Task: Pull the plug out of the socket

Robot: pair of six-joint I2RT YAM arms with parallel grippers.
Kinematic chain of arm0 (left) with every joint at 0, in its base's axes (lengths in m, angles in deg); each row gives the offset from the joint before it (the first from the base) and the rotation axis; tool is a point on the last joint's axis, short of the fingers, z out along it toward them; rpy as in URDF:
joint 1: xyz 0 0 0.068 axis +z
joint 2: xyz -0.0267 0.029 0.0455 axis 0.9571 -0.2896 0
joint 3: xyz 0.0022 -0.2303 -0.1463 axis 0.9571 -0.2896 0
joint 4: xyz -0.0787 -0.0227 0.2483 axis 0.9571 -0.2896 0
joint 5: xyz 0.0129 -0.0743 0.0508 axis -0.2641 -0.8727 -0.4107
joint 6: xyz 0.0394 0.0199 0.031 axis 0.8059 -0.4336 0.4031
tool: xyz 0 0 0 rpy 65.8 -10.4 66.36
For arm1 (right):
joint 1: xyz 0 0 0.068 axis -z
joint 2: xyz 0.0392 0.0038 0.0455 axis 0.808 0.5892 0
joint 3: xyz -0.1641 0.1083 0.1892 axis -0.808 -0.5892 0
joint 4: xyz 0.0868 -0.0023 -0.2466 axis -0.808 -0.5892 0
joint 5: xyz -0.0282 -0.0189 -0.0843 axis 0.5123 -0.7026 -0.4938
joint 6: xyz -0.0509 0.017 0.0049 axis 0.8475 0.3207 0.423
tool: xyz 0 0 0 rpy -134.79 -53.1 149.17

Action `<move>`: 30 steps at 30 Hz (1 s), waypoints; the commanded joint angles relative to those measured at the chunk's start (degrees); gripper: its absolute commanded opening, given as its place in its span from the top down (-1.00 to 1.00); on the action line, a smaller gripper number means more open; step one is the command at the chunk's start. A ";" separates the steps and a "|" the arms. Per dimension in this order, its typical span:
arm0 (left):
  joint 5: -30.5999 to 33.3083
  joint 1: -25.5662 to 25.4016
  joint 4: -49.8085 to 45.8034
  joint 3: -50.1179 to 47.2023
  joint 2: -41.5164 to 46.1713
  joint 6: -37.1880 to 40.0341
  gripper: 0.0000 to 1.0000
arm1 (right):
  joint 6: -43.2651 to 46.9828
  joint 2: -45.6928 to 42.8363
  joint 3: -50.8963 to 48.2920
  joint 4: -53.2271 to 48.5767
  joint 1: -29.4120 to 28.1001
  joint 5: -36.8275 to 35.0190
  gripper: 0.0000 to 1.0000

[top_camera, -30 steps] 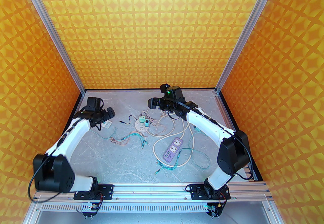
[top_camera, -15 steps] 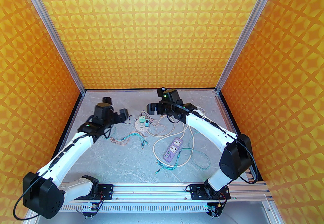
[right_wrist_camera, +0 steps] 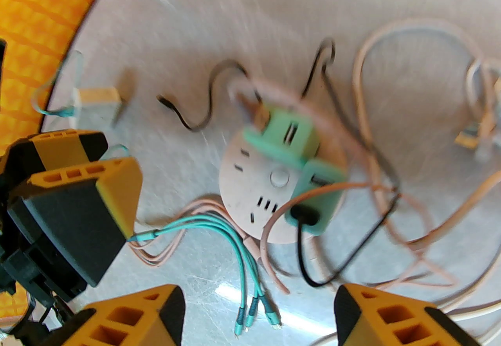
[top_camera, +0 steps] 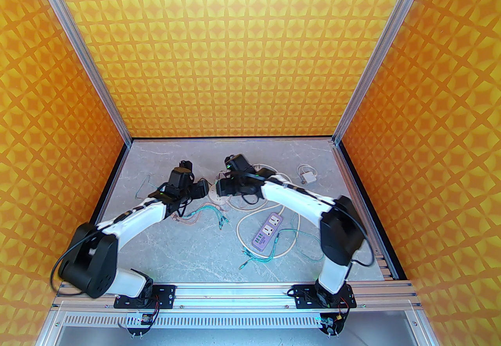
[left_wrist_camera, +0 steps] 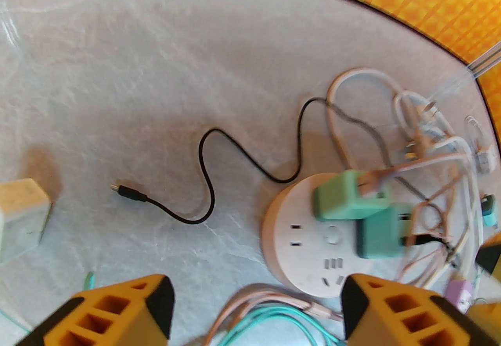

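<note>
A round white socket [left_wrist_camera: 305, 242] lies on the grey table with two green plugs standing in it. One plug [left_wrist_camera: 344, 195] is light green and the other plug [left_wrist_camera: 381, 231] is darker; the right wrist view shows the socket [right_wrist_camera: 254, 195] and both plugs [right_wrist_camera: 289, 137] from the other side. My left gripper [left_wrist_camera: 254, 309] is open just short of the socket, holding nothing. My right gripper [right_wrist_camera: 258, 313] is open too, above the cables beside the socket. From above, the left gripper [top_camera: 200, 190] and right gripper [top_camera: 222, 187] face each other over the socket [top_camera: 219, 201].
A purple power strip [top_camera: 268, 233] with a looping white cord lies right of centre. A white charger [top_camera: 309, 178] sits at the back right, and a white adapter block [left_wrist_camera: 19, 215] at the left. A black cable [left_wrist_camera: 203, 180] and teal and pink cable bundles [top_camera: 207, 213] surround the socket.
Both arms have swung inward and lowered toward the round socket, the left one rightward, the right one leftward. The white charger at the back right is now uncovered.
</note>
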 commanded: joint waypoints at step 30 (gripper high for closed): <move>-8.20 -1.88 13.85 -0.32 -15.60 -5.82 -0.08 | -8.52 19.83 18.80 -9.17 -1.62 -18.10 0.16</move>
